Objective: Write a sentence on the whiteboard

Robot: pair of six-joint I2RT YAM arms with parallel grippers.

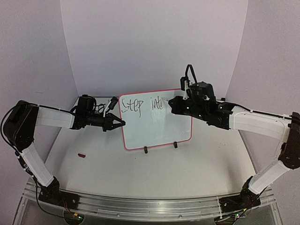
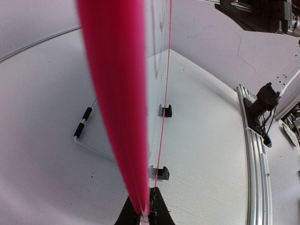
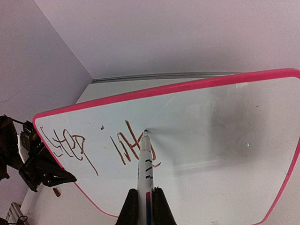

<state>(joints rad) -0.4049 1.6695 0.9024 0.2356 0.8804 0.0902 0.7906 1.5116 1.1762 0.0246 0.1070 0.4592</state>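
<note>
Your left end effector [image 1: 120, 123] tight on the whiteboard [image 1: 157, 129], right end effector [image 3: 145, 198] tight around a marker [image 3: 146, 161] at the sentence [image 1: 132, 106].

white links [image 1: 54, 117], black joints [image 1: 22, 123], black left gripper [image 1: 122, 123], looped cable [image 1: 188, 70]

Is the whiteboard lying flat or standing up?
Standing up: the whiteboard rests on its lower edge on two black clips, with the left gripper pinching its side edge.

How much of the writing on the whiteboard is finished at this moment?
Done: the sentence has "Step" and the start of a second word on the whiteboard. In hand: left fingers clamp its edge; right fingers hold a marker tip to it. Left: the remaining words.
</note>
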